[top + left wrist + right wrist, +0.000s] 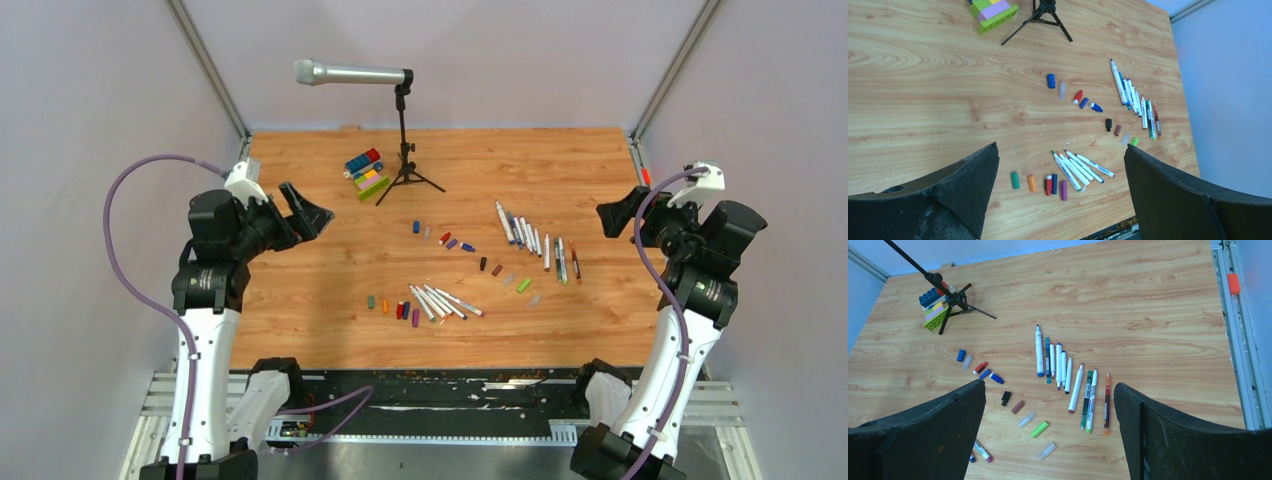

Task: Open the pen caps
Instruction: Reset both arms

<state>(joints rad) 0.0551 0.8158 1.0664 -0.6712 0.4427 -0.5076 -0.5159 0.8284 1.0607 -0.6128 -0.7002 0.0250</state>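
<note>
Two matching arms are bolted at the near edge of the wooden table (330, 280). The left arm (205, 340) and right arm (680, 345) are built alike: white shells on the long links, chunky black housings at the joints, black bases below the table's near edge. A purple cable (108, 220) is looped out past the table's left side, and another purple cable (643, 245) is run along the right arm. White camera blocks (243, 182) are mounted at the wrists. The left gripper (312, 212) and right gripper (612, 215) are fitted with matte black, wedge-shaped fingers (948, 195), grainy and a bit scuffed up close. Pale ring markings are printed on the black housings, too small to be read.
</note>
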